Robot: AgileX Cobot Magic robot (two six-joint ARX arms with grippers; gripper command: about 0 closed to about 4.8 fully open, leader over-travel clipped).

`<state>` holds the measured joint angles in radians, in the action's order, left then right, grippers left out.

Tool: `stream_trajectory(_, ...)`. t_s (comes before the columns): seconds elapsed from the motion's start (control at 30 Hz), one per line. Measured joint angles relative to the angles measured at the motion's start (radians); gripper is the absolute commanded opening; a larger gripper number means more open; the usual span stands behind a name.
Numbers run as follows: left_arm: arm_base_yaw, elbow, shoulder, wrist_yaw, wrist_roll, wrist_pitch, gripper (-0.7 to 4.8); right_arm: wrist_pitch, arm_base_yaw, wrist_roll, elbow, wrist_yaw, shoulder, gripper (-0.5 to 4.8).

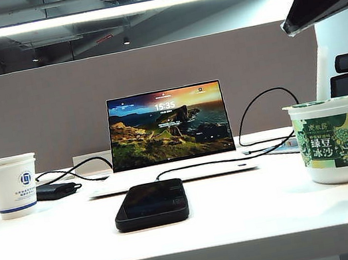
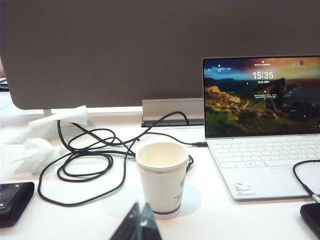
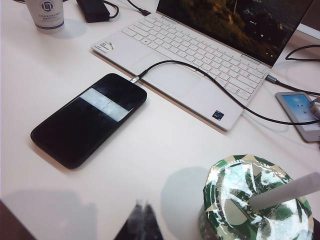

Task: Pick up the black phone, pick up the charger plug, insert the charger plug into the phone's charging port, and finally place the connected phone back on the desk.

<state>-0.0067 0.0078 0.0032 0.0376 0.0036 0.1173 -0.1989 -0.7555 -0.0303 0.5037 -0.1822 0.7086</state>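
White desk (image 1: pixel 258 223) holds phone (image 3: pixel 90 118) flat, lengthwise away from right gripper (image 3: pixel 143 211), plug (image 3: pixel 135 79) at its far end; left gripper (image 2: pixel 140 215) and right both pressed together.

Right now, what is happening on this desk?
Nothing is being handled. The phone lies flat on the desk before the laptop, with the plug already at its port. The left gripper, shut, hangs near the paper cup; the right gripper, shut, hangs beside the green cup.
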Motion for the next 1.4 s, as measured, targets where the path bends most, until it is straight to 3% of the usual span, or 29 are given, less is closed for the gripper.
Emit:
stream_trajectory(0.53,0.000,0.000,0.000,0.000,-0.040,-0.026,-0.06,0.000,0.000,0.000,0.000,0.000,0.000,0.00)
stream_trajectory(1.4,0.000,0.000,0.000,0.003,0.003,-0.032,-0.05,0.000,0.000,0.000,0.000,0.000,0.000,0.00)
